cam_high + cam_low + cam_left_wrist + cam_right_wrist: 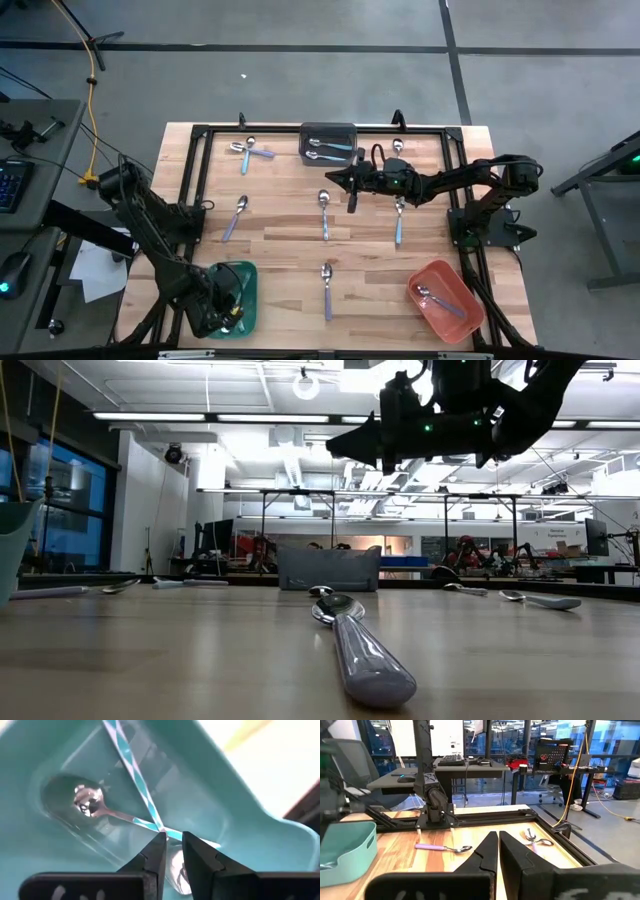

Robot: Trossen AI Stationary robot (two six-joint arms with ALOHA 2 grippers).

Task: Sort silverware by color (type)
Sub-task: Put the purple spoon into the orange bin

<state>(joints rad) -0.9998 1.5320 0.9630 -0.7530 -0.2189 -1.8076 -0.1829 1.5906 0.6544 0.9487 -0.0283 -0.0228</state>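
Note:
My left gripper [228,308] reaches down into the green bin [243,272] at the table's near left corner. In the left wrist view its fingers stand a narrow gap apart [173,840], just over two crossed silver spoons [87,802] lying on the bin's floor [240,790]. My right gripper [336,180] hangs shut and empty high over the table's middle [340,445], pointing left [498,840]. Loose spoons lie flat on the wood: a lavender one [236,217], one below the right gripper [323,215], one nearer [327,290], one to the right [398,222]. My left gripper's fingertips [159,842] come from above, right over the crossing of the two spoon handles [161,827] in the green bin. I cannot tell whether they touch a handle. Both spoons lie on the bin's floor.
A dark grey bin [328,128] at the far edge holds two blue-handled spoons. A red bin [462,283] at the near right corner holds one spoon. Two crossed spoons [250,150] lie far left and one [397,147] far right. A black frame rims the table.

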